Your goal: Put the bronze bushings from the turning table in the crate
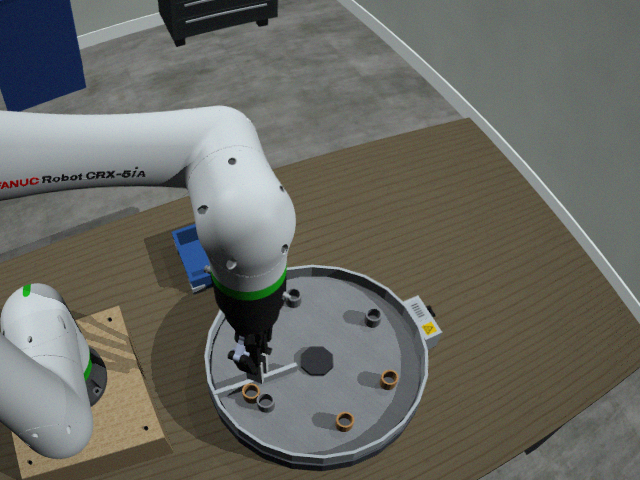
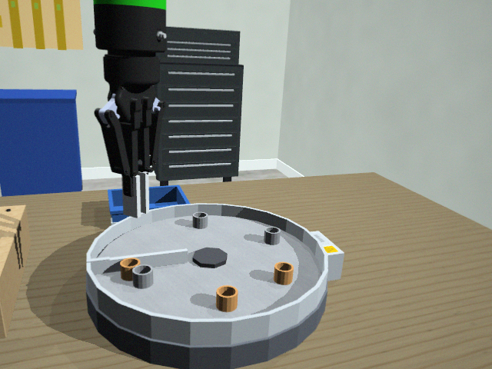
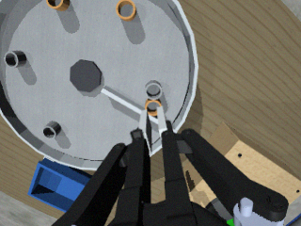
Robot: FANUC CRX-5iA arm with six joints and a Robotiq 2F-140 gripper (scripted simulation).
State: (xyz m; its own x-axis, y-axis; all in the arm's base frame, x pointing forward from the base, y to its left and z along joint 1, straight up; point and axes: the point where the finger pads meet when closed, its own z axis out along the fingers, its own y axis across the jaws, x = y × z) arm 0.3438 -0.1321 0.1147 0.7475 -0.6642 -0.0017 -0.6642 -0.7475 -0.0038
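The turning table [image 1: 330, 320] [image 2: 234, 277] [image 3: 99, 38] holds three bronze and three steel bushings, all upright. One bronze bushing [image 1: 250, 399] [image 2: 126, 272] stands by the fixed bar [image 1: 281, 369] [image 2: 167, 257] [image 3: 123, 100], with a steel bushing [image 1: 265, 408] [image 2: 143, 279] right against or very close to it. Two more bronze bushings stand at the front [image 1: 344, 427] [image 2: 227, 303] and right [image 1: 388, 386] [image 2: 283, 277]. My gripper [image 1: 262, 376] [image 2: 141, 212] is partly open, with nothing between its fingertips, above the table near the bar. The blue crate [image 1: 192, 255] [image 3: 71, 188] is partly hidden by the arm in the top view.
Two other steel bushings stand at the back [image 1: 293, 303] [image 2: 200, 223] and back right [image 1: 373, 324] [image 2: 272, 238]. A raised wall rings the turning table. A dark hub [image 1: 316, 361] [image 2: 209, 257] [image 3: 86, 75] is at its centre. A grey box [image 1: 431, 338] [image 2: 335, 266] sits at its right edge.
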